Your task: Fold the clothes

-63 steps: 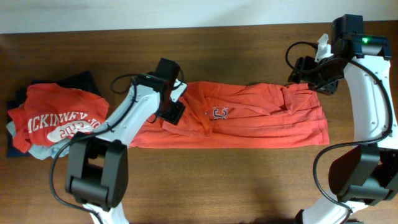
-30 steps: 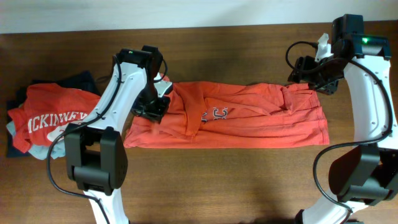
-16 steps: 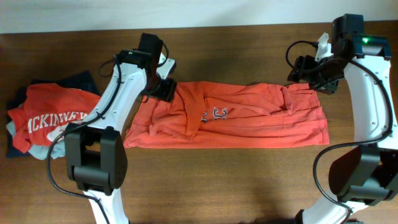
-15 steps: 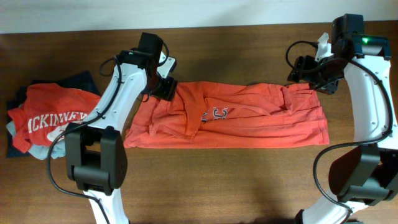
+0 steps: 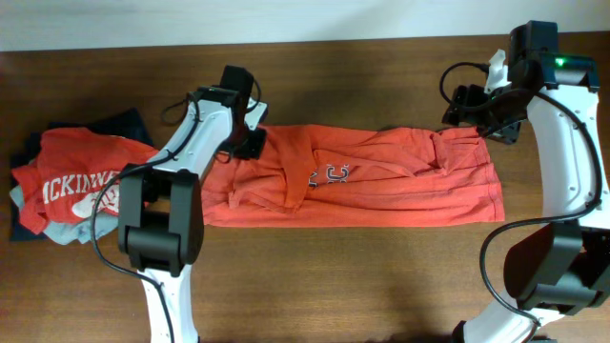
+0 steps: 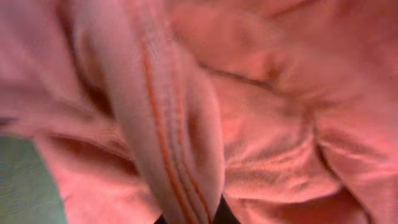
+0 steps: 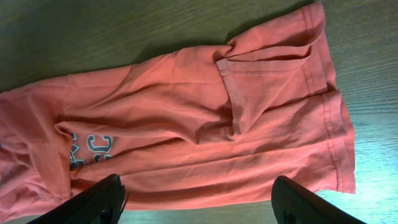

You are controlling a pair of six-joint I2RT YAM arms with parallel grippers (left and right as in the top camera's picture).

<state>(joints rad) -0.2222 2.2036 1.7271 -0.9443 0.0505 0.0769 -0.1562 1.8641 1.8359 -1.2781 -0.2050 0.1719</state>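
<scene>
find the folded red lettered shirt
The red shirt tops a small pile at the table's far left in the overhead view, beside the orange T-shirt.

Prob. robot lab/test bench: left arm [image 5: 186,152] & right arm [image 5: 570,143] w/ cables at wooden table [image 5: 362,276], pale wall [image 5: 286,19] behind.

T-shirt [image 5: 400,186] spread across table [image 5: 334,276] centre; folded pile [image 5: 81,176] left of it.
</scene>
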